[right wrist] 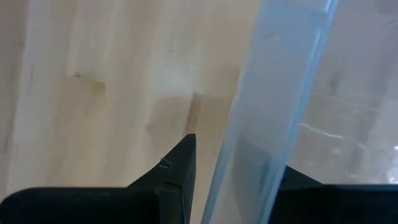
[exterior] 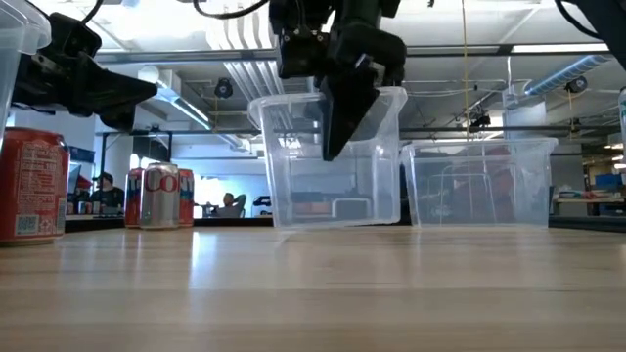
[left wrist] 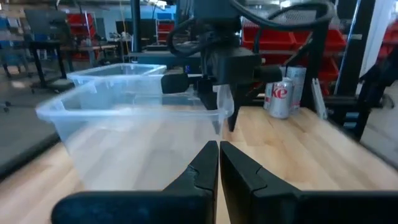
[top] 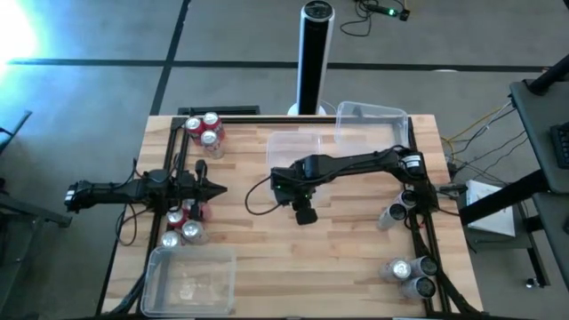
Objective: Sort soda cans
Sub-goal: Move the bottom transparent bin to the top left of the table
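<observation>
**Clear plastic rim caught between the right fingers at mid-table**

Clear plastic is passing between the right gripper [top: 303, 212] fingers: in the right wrist view the wall of a clear tub [right wrist: 273, 118] is running through the gap, one dark finger [right wrist: 177, 168] on the bare-wood side and the other behind the plastic. That tub [top: 293, 149] is sitting near the table's middle, with a second clear tub [top: 372, 120] beside it toward the far edge and a third tub [top: 189, 277] at the near left corner.

The left gripper [top: 216, 189] is hovering over the left half of the wooden table [top: 347, 258], its fingers pressed together.

Soda cans are lining the edges: red cans [top: 204, 132] at the far left, more red cans [top: 184, 224] just beside the left gripper, silver and dark cans [top: 396, 213] along the right edge and another cluster [top: 411, 271] at the near right corner. Bare wood is lying open across the near middle.
</observation>
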`<action>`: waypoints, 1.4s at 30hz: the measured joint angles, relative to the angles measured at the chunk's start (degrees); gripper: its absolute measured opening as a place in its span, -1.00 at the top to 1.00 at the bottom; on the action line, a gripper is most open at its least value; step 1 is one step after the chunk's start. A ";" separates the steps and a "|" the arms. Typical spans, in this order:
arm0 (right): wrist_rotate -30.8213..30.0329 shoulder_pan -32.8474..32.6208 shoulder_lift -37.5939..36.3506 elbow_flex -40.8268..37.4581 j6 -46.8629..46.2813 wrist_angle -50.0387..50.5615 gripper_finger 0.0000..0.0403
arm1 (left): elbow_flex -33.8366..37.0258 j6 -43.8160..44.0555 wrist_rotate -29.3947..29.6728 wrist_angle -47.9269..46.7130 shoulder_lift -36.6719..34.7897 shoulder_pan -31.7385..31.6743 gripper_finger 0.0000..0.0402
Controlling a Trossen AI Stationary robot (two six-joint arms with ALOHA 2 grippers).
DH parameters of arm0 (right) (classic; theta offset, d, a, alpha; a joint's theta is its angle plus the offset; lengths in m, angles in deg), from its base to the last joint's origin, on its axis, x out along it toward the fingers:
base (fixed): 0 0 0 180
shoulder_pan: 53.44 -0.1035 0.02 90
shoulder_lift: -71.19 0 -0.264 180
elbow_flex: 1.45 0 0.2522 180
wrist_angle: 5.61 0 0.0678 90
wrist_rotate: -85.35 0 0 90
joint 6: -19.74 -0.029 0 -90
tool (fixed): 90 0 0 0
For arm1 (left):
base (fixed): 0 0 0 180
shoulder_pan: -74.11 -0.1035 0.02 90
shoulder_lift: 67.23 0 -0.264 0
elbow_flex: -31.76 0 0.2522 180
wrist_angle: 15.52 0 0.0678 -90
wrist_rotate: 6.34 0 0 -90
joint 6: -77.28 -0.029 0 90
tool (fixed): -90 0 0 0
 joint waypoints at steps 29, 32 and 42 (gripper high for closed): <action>1.07 2.91 -0.29 -1.73 1.47 -2.83 0.50 | 0.00 20.78 3.64 6.83 2.47 0.04 1.00; 0.54 2.91 -0.29 -1.73 1.86 -2.45 0.49 | -0.07 22.49 4.55 8.20 2.95 0.03 1.00; -2.10 2.73 -0.36 -1.66 0.76 -2.43 0.10 | -16.33 13.56 2.72 -2.02 9.37 0.00 0.78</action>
